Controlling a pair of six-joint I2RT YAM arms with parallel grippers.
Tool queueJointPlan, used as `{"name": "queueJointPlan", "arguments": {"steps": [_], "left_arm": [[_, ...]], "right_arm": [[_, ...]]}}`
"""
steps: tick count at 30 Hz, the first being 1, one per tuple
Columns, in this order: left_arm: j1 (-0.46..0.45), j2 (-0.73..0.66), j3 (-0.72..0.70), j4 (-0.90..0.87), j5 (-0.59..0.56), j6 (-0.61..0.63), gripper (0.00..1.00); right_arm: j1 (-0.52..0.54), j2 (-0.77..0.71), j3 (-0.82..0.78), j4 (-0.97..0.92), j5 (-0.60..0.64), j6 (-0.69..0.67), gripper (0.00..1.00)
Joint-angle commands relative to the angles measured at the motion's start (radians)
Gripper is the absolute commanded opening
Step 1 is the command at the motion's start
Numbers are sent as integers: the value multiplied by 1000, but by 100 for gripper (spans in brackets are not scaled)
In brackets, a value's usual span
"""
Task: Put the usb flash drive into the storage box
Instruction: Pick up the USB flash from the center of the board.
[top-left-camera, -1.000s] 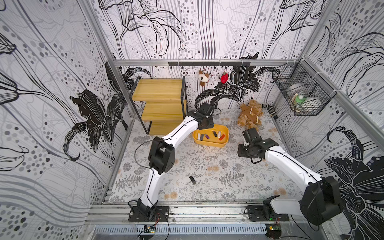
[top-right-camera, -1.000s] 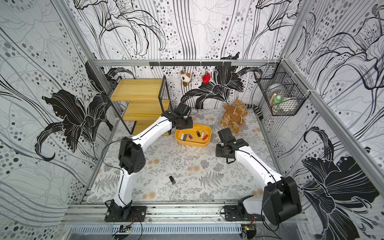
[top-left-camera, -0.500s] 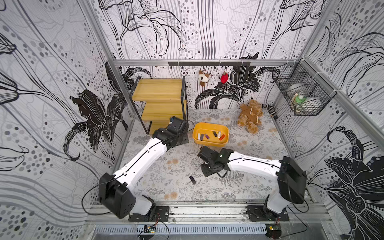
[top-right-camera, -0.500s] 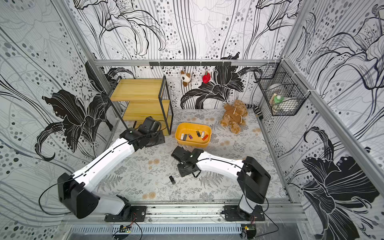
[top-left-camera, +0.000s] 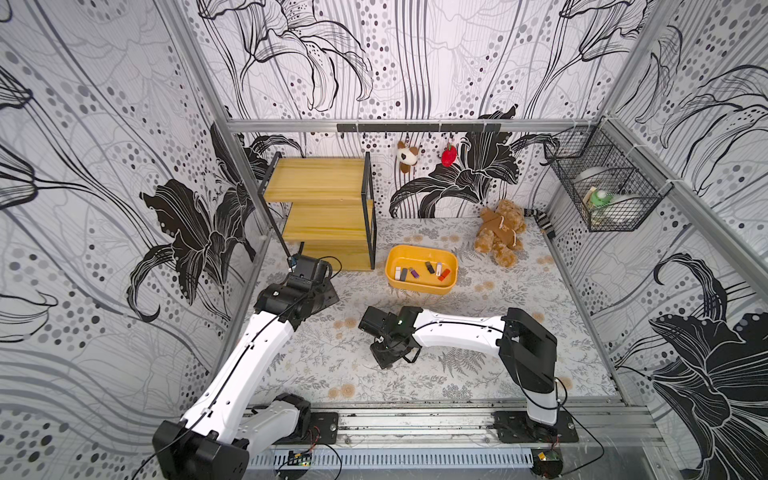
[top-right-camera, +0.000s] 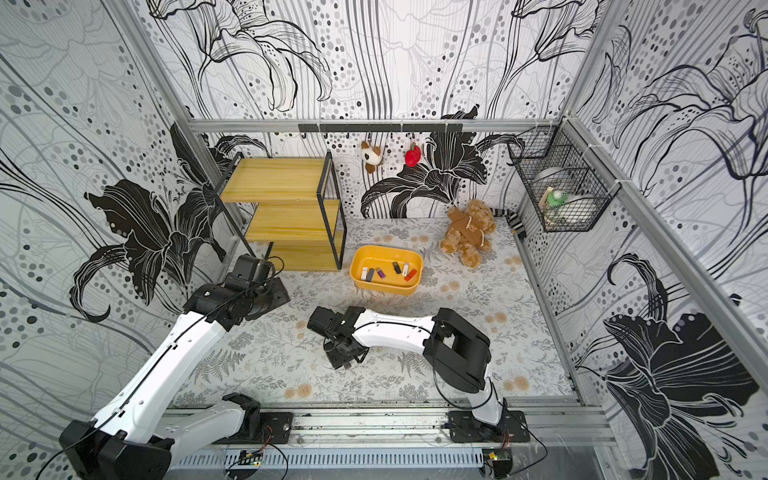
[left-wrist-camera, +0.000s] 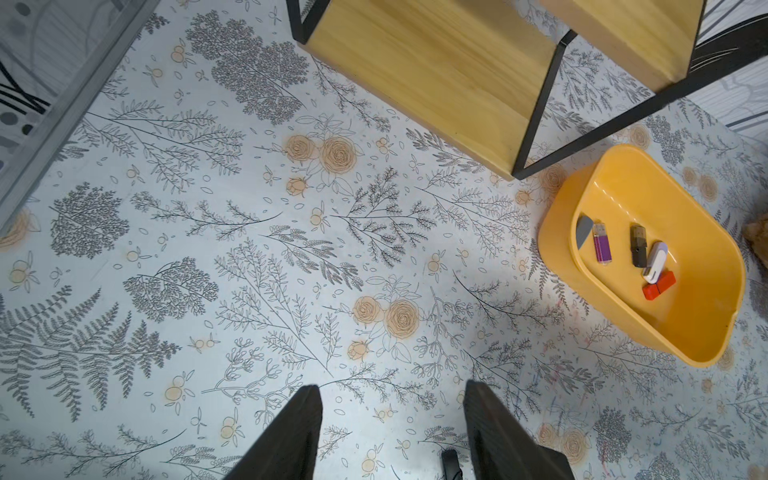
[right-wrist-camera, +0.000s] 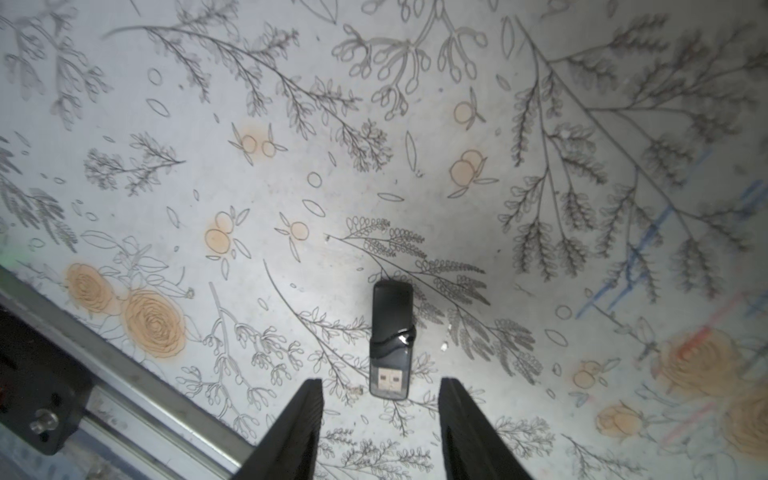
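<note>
Floral desk (top-left-camera: 332, 365) carries everything; left arm (top-left-camera: 249, 365) reaches to the desk's left edge by the wooden shelf rack (top-left-camera: 328, 224); right arm (top-left-camera: 457, 332) reaches across to mid-desk. Storage box (top-left-camera: 419, 289) sits farther from the arm bases than the right wrist, near the rack's foot, with several other drives (left-wrist-camera: 640, 253) flat on its floor.

Left tool (left-wrist-camera: 390, 385) is about half open, empty, over bare desk; right tool (right-wrist-camera: 380, 381) is part open, empty, gap clearly wider than the drive. Usb flash drive (right-wrist-camera: 390, 328) lies flat on the desk, not in the box, well apart from it; hidden under the right wrist in both top views.

Key relation: drive is dead ahead of the right tool on the gap's centre line; long axis runs straight away from the tool; clear plug end nearest, just between the fingertips (right-wrist-camera: 309, 401); black body beyond. Height of the tips above the desk: cannot tell.

Judgement: right arm is far nearer, so right picks; probably a short advance and descent, then closing across the narrow width.
</note>
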Motion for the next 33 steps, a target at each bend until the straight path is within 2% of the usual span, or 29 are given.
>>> {"name": "queueJointPlan", "arguments": {"steps": [1, 15, 22, 27, 33], "left_arm": [[18, -2, 0, -21, 17, 38, 60], [35, 7, -15, -4, 35, 53, 60], [39, 5, -23, -4, 37, 59, 60], [40, 4, -32, 3, 41, 60, 60], [42, 6, -36, 9, 45, 64, 61]], "right_arm": [[5, 39, 22, -63, -5, -19, 50], [14, 106, 83, -84, 7, -18, 49], [15, 130, 88, -96, 17, -7, 46], [15, 131, 73, -97, 22, -1, 38], [16, 146, 77, -112, 31, -3, 22]]}}
